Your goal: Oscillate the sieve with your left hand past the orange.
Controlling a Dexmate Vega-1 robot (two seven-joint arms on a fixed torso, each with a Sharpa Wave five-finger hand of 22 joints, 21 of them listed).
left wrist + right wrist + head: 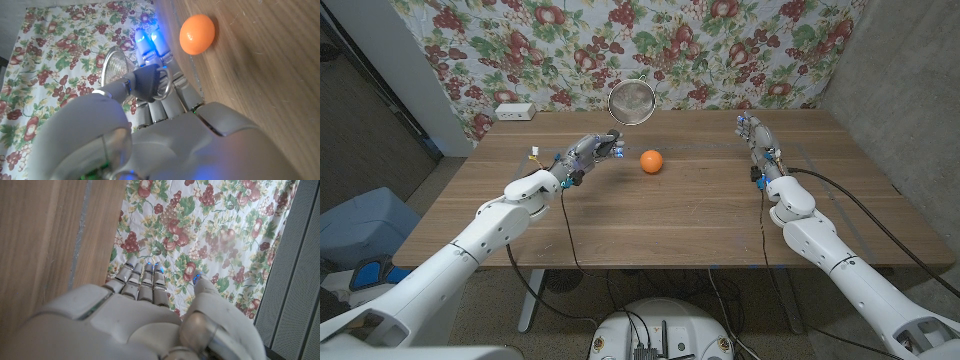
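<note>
My left hand grips the handle of a round metal mesh sieve, whose bowl stands raised over the far side of the table, up and behind the orange. The orange lies on the wooden table, just right of my left hand's fingertips. In the left wrist view my left hand pinches the sieve's thick dark handle, with the sieve bowl beyond the fingers and the orange close by. My right hand is at the table's far right, fingers slightly bent and close together, holding nothing; the right wrist view shows the hand the same way.
A white box sits at the table's back left corner. A floral cloth hangs behind the table. A blue bin stands on the floor to the left. Cables run along both arms.
</note>
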